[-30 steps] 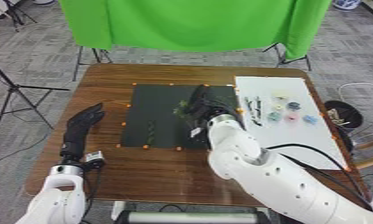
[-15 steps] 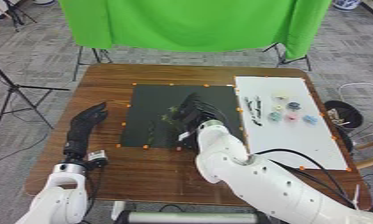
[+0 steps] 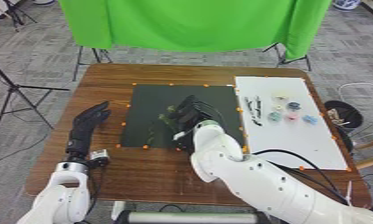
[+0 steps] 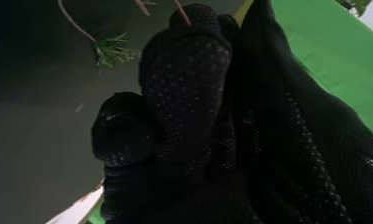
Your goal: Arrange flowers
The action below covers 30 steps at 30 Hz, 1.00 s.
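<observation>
Left of the fingers of the right hand [image 3: 189,112], some greenery [image 4: 114,51] looks placed; right of them, blooms [image 3: 292,117] await arranging. Whether those fingers grip anything, I can't tell.

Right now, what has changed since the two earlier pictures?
The right robot hand moved left and back toward the robot over the dark mat, the greenery shifting with it. The left robot hand eased slightly right. The pastel flowers stayed put on the white board.
</observation>
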{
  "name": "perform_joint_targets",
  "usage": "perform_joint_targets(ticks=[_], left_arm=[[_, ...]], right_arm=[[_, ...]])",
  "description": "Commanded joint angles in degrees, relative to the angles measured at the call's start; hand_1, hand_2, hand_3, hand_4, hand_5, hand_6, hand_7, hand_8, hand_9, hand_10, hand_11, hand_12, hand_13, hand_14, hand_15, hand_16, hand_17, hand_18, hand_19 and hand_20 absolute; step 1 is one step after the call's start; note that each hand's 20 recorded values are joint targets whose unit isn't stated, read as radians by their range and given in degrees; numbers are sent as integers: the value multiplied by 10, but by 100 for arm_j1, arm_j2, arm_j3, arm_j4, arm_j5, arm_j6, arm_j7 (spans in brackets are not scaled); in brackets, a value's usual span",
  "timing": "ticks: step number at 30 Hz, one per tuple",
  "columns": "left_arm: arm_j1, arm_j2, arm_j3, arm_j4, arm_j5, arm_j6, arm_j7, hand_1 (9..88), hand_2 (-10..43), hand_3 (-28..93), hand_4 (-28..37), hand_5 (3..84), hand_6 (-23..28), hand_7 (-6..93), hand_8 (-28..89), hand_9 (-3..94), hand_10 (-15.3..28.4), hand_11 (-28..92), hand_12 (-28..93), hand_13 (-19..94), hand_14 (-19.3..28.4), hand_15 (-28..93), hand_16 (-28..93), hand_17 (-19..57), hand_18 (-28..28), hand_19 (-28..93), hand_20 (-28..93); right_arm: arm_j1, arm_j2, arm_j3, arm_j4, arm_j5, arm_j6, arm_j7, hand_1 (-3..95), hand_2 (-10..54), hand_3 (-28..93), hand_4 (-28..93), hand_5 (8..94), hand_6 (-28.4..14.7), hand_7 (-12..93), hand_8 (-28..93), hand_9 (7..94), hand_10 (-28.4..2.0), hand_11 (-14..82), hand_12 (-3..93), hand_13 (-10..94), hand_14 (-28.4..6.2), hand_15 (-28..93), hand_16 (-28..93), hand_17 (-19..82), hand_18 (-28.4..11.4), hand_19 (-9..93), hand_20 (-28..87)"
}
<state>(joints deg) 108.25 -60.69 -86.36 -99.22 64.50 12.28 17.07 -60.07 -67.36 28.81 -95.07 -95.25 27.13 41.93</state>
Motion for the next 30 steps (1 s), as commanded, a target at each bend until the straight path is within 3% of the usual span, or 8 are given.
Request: perform_joint_targets(ticks=[1, 13, 30], left_arm=[[36, -34, 20, 52, 16, -63, -28, 185, -63, 747, -283, 441, 0, 152, -95, 452, 129, 167, 94, 338, 147, 141, -11, 34, 103, 33, 137], [16, -52, 24, 69, 27, -81, -40, 187, -66, 750, -283, 441, 0, 153, -94, 452, 129, 168, 94, 338, 147, 141, -11, 34, 103, 33, 137], [87, -59, -26, 28, 19, -65, -39, 200, -70, 754, -279, 442, 0, 154, -95, 452, 128, 169, 94, 340, 147, 142, -11, 33, 104, 34, 136]], right_arm=[[-37, -75, -35, -4, 47, 30, 64, 522, -41, 618, -159, 787, -7, 152, 77, 877, -115, 140, 132, 937, -47, 452, 203, 702, -72, 884, 241], [-94, -91, 30, 49, 86, -42, 42, 495, -54, 628, -137, 776, -11, 148, 75, 860, -123, 140, 124, 937, -47, 442, 204, 702, -75, 872, 246], [-63, 81, -84, -17, 75, -148, -91, 484, -66, 623, -130, 761, -11, 156, 73, 844, -125, 147, 133, 937, -45, 429, 220, 695, -79, 873, 260]])
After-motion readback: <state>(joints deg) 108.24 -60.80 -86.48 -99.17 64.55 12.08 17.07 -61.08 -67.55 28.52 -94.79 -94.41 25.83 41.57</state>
